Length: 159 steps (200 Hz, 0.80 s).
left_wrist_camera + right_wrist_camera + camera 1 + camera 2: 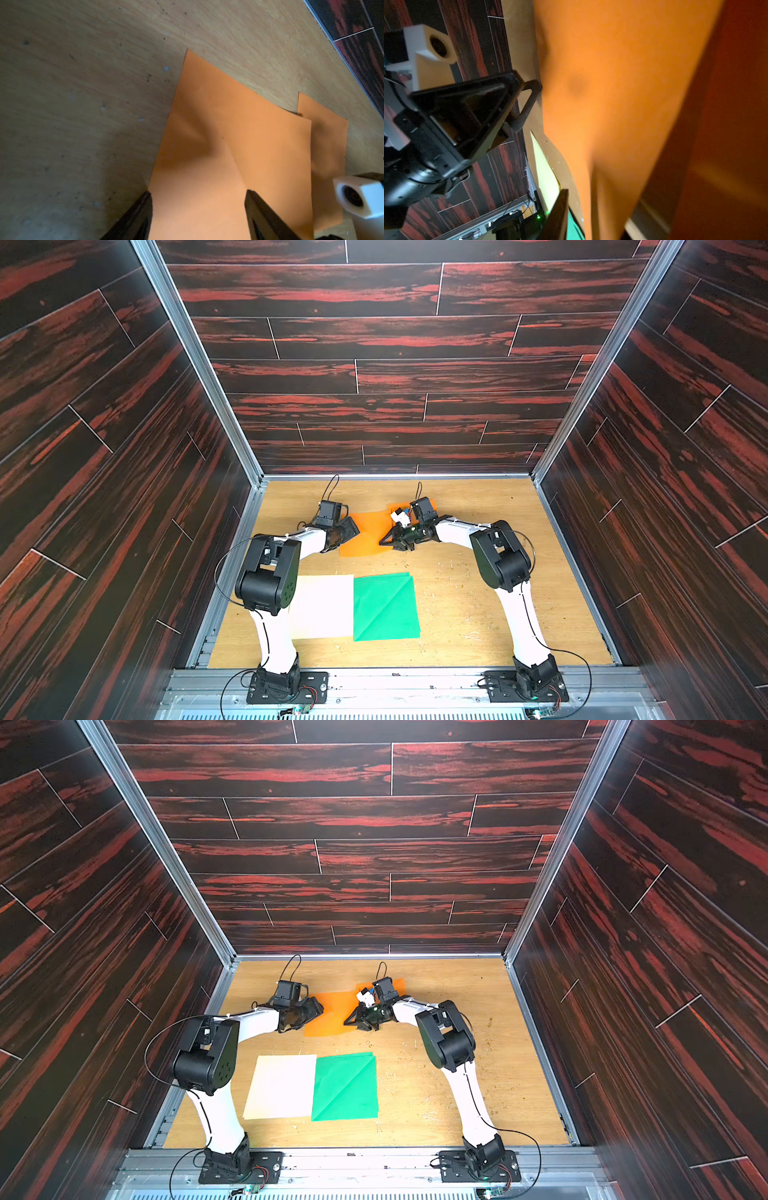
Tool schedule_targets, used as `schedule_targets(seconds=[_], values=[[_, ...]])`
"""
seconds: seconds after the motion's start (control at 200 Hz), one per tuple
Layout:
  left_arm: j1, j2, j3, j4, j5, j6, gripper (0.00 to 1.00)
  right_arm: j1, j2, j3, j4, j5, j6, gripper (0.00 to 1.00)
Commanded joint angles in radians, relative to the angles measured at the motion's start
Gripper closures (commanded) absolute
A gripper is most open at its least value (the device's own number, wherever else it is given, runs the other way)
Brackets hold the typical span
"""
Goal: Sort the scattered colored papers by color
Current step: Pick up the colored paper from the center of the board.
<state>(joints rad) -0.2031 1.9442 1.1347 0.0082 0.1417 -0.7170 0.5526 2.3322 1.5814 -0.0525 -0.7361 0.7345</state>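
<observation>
In both top views we find the orange paper [365, 536] [328, 1018] lying on the tabletop [478, 597] just below the middle of the frame, between the two claws. The left gripper [350, 529] [316, 1009] sits at its left edge; the right gripper [383, 542] [347, 1021] reaches in from the right, tips over the sheet's right edge. A second orange paper [432, 502] [400, 982] peeks out behind the right wrist, slightly higher in the frame; the left wrist view shows this second orange paper [328, 145] overlapped along one side by the orange paper [228, 135]. The left claw is released; its fingers [143, 209] stand wide apart, the creased orange sheet flat between them. Of the right claw we cannot tell whether it grasps anything; its own wrist view is blurred, orange filling most of it. In the lower middle of the top views the cream-white paper [322, 605] [280, 1085] and the green paper [384, 605] [345, 1085] lie flat, edge to edge; white on the left, green on the right, a diagonal crease crossing the green.
</observation>
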Motion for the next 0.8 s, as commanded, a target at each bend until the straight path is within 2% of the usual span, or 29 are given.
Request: schedule_targets(seconds=[0.0, 0.1, 0.271, 0.351, 0.641, 0.792], values=[[-0.004, 0.035, -0.026, -0.146, 0.015, 0.007, 0.25, 0.03, -0.038, -0.029, 0.086, 0.004, 0.009, 0.66], [-0.004, 0.027, -0.039, -0.147, 0.018, 0.013, 0.25, 0.027, 0.004, 0.057, 0.03, 0.01, -0.033, 0.65], [-0.004, 0.017, -0.058, -0.15, 0.009, 0.019, 0.25, 0.022, 0.131, 0.323, -0.174, 0.039, -0.098, 0.65], [-0.004, 0.017, -0.06, -0.15, 0.008, 0.019, 0.25, 0.018, 0.162, 0.382, -0.242, 0.061, -0.101, 0.64], [-0.004, 0.047, -0.047, -0.144, 0.016, 0.024, 0.25, 0.013, 0.077, 0.207, -0.157, 0.027, -0.063, 0.64], [-0.004, 0.044, -0.047, -0.143, 0.016, 0.022, 0.25, 0.011, 0.073, 0.184, -0.163, 0.036, -0.075, 0.63]])
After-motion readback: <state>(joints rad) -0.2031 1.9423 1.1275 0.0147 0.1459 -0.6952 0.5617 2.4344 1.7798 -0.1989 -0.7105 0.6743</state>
